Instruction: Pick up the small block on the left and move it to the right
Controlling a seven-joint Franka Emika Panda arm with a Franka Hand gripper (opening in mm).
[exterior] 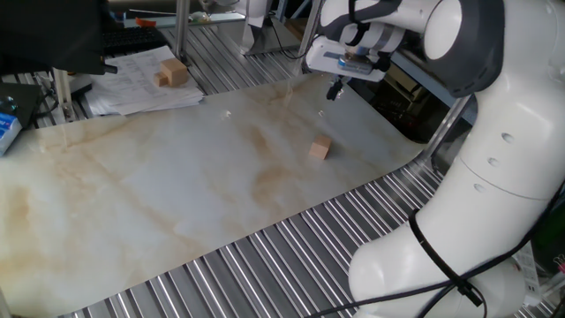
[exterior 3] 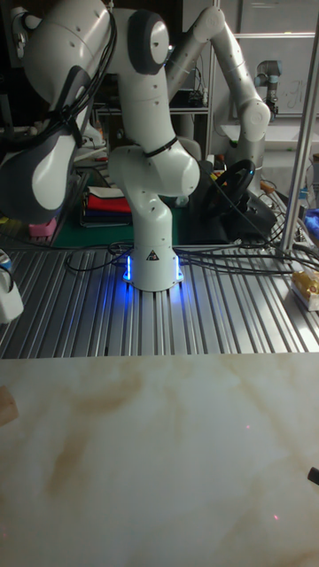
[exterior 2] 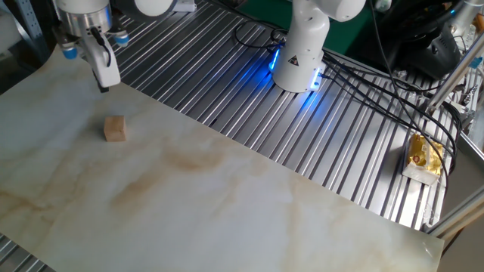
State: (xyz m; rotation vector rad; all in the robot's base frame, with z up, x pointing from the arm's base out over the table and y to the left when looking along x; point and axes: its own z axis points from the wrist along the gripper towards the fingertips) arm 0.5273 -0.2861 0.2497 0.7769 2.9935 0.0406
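On marbled sheet (exterior: pixel 177 194): small block (exterior: pixel 320 148) flat, corner toward camera; jaws (exterior 2: pixel 104 77) above, state unclear.

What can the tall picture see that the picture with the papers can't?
Of the two, only the tall fixed view shows the robot's base, glowing blue, and another arm behind it. The view with the papers, but not the tall one, shows the claw and a bigger block lying on them. Both show the marble board and the small block, which the tall view cuts off at its left edge.

A cream marble-patterned mat (exterior 2: pixel 227 204) covers a ribbed grey metal tabletop (exterior 2: pixel 355 143); white papers (exterior: pixel 141 84) lie beyond.
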